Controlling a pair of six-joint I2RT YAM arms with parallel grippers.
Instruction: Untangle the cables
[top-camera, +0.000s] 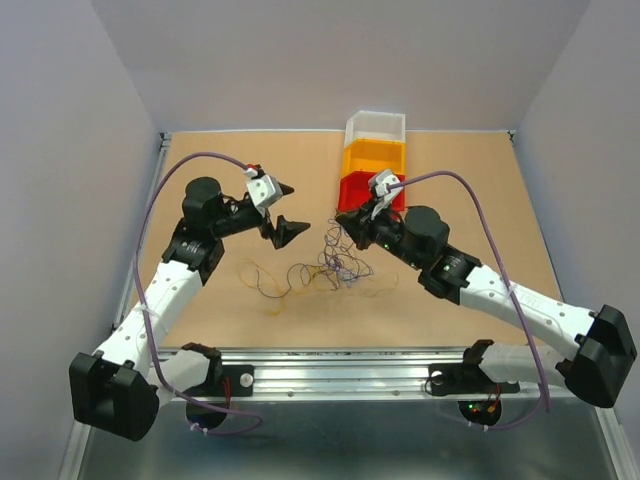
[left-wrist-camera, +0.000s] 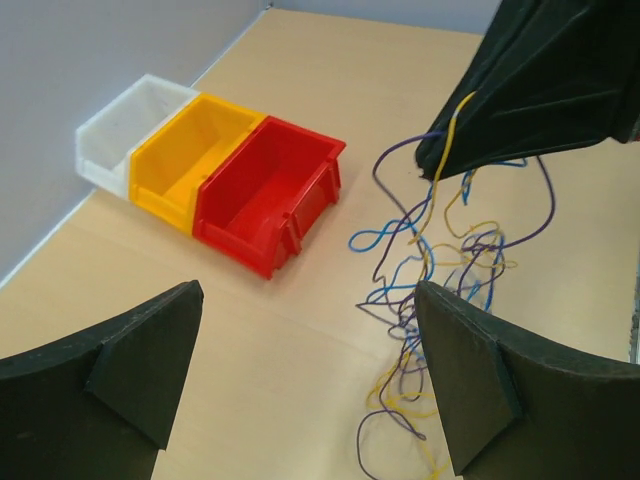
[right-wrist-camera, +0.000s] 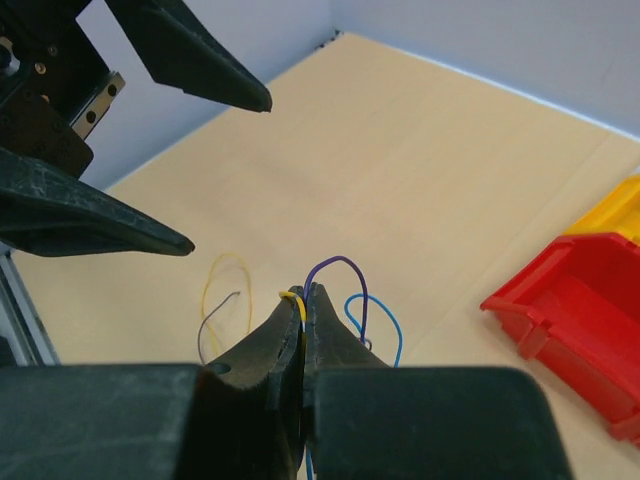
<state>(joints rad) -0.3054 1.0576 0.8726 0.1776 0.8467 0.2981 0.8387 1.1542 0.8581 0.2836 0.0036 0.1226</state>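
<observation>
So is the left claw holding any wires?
No, the left gripper stands wide open with nothing between its fingers; the cables hang from the right gripper.

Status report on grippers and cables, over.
Left gripper open, empty. Right gripper shut on cables, strands hanging to table. Bins beyond, nothing in the way.
</observation>
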